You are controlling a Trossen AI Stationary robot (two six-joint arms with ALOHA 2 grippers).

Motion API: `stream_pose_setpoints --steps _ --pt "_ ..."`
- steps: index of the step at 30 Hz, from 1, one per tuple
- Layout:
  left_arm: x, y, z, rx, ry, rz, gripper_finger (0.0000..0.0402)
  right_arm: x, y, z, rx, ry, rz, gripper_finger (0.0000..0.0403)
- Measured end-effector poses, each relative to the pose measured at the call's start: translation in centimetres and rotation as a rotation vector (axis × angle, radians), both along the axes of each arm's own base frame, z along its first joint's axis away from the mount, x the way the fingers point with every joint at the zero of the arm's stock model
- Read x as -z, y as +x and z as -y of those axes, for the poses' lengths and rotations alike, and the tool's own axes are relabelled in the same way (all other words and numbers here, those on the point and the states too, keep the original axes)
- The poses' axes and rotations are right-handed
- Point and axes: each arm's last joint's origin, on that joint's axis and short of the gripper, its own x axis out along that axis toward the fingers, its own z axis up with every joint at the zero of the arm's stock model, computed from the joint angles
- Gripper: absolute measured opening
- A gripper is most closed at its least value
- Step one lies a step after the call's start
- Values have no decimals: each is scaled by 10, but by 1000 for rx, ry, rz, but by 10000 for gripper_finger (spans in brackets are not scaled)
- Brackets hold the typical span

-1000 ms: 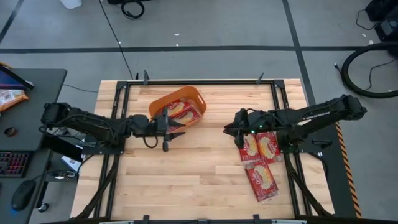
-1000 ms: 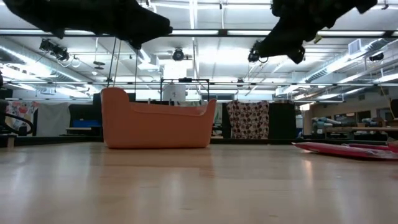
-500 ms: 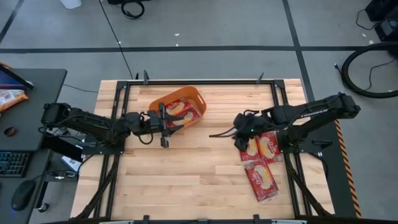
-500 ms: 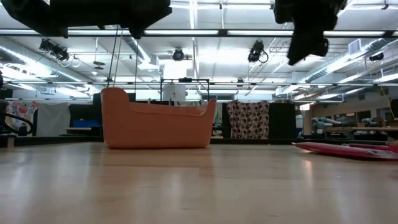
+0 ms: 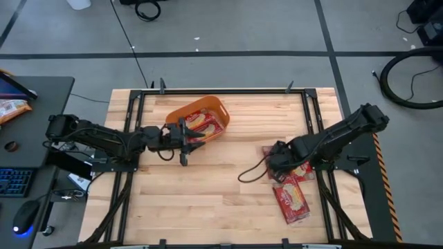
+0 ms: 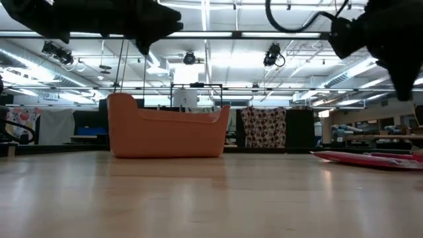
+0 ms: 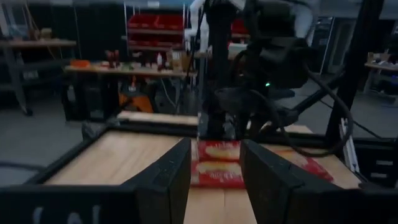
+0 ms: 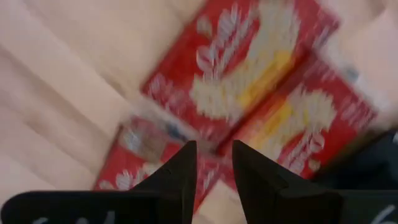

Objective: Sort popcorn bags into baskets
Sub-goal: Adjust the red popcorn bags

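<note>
The orange basket (image 5: 199,118) sits on the far left-centre of the table, turned at a slant, with rounded corners and a rolled rim. Inside it lie red popcorn bags (image 5: 201,122) with yellow-cream panels (how many cannot be told). On the right side of the table more flat red bags (image 5: 299,164) lie side by side, partly hidden, and one more bag (image 5: 291,200) rests just nearer, angled, its cream panel facing up.
</note>
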Motion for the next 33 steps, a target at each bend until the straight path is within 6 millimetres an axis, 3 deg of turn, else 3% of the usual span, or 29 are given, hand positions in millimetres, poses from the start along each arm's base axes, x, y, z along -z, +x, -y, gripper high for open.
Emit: stream_pose_setpoints --steps 6,12,16,23,28,33 --pt "3 -5 0 2 -29 -70 141 25 6 -23 -35 91 -164 107" --pt "-11 -28 0 6 -7 -106 141 45 5 -41 -70 186 -326 107" --pt "-17 -38 4 31 -2 -100 141 54 5 -51 -93 236 -367 107" --pt "-15 -38 12 73 5 -124 141 74 20 -65 -134 308 -314 107" --pt "-18 -39 12 74 3 -100 141 94 34 -59 -198 316 -289 107" --pt "-17 -39 12 73 3 -102 141 95 59 -33 -196 276 -212 107"
